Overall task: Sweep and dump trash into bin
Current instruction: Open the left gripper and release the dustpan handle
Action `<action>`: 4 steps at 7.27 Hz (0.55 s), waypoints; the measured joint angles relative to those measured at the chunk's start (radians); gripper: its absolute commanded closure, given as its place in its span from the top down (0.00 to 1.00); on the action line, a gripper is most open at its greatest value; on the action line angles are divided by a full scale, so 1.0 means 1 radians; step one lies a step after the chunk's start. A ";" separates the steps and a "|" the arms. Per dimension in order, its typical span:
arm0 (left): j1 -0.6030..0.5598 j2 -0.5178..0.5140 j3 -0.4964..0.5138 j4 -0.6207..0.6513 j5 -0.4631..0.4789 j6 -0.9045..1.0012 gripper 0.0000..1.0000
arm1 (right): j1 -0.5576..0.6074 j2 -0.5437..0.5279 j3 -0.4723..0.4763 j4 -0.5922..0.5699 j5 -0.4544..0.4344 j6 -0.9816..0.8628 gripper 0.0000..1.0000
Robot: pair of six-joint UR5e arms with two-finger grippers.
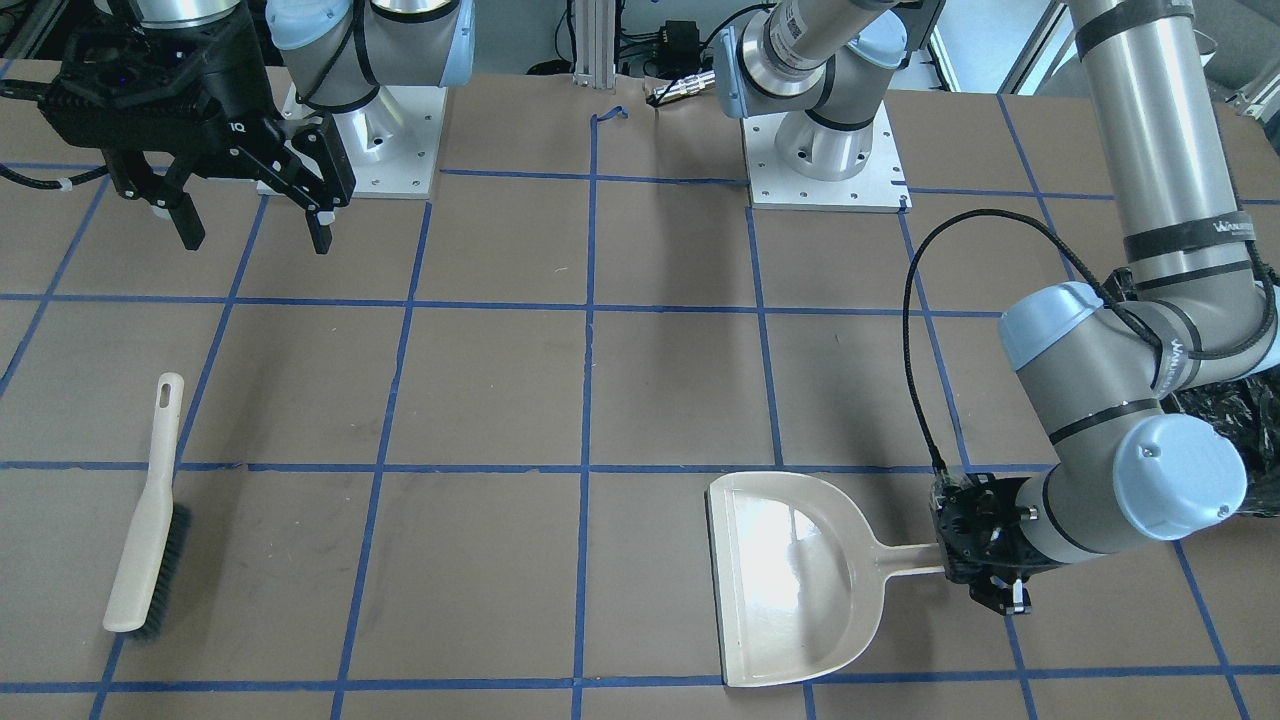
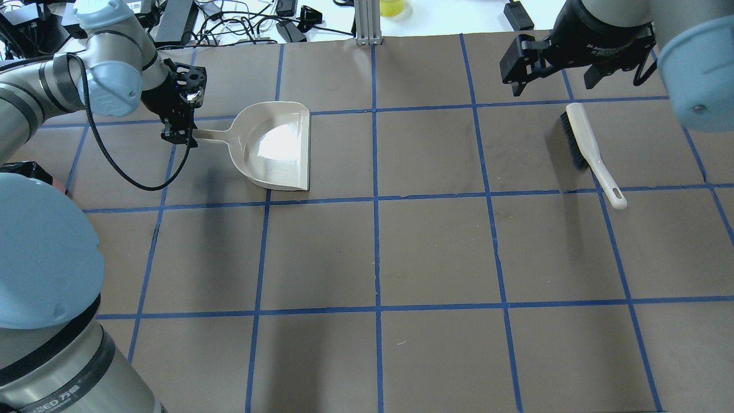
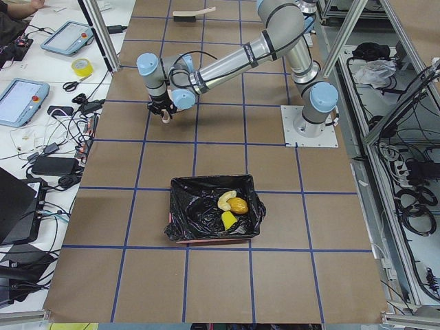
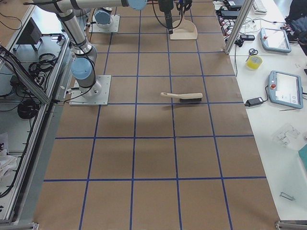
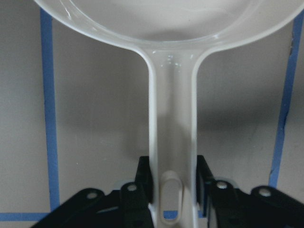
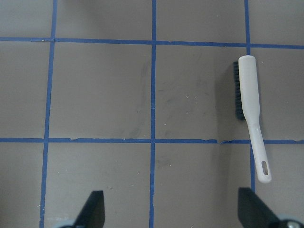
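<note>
The bin [image 3: 206,180], a box lined with black plastic, stands on the table at the robot's left. The trash lies inside it: a golden croissant [image 3: 226,199], a brown lump [image 3: 239,205] and a yellow-green wedge [image 3: 227,221]. My left gripper [image 1: 985,565] is shut on the handle of the beige dustpan [image 1: 790,580], which lies flat and empty on the table. In the left wrist view the fingers [image 5: 144,178] press both sides of the handle [image 5: 172,118]. My right gripper [image 1: 250,225] is open and empty, raised above the table. The brush [image 1: 150,520] lies apart from it.
The brush [image 2: 585,143] lies on its side at the far right, seen under my right gripper [image 6: 173,213] in the right wrist view [image 6: 249,102]. The brown table has a blue tape grid [image 2: 375,198]. Cables and devices lie beyond the far edge [image 2: 241,23].
</note>
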 measured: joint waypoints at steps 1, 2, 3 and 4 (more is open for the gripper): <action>0.000 0.001 -0.001 0.003 0.002 -0.003 0.74 | 0.000 0.000 0.000 0.000 0.000 0.000 1.00; -0.001 0.002 -0.001 0.004 -0.001 -0.009 0.74 | 0.000 0.000 0.001 0.000 0.000 0.000 1.00; -0.004 0.008 0.000 0.002 -0.007 -0.015 0.74 | 0.000 -0.002 0.001 0.001 0.000 0.000 1.00; -0.010 0.027 0.003 -0.007 -0.009 -0.023 0.73 | 0.000 -0.005 0.003 0.002 0.000 0.001 1.00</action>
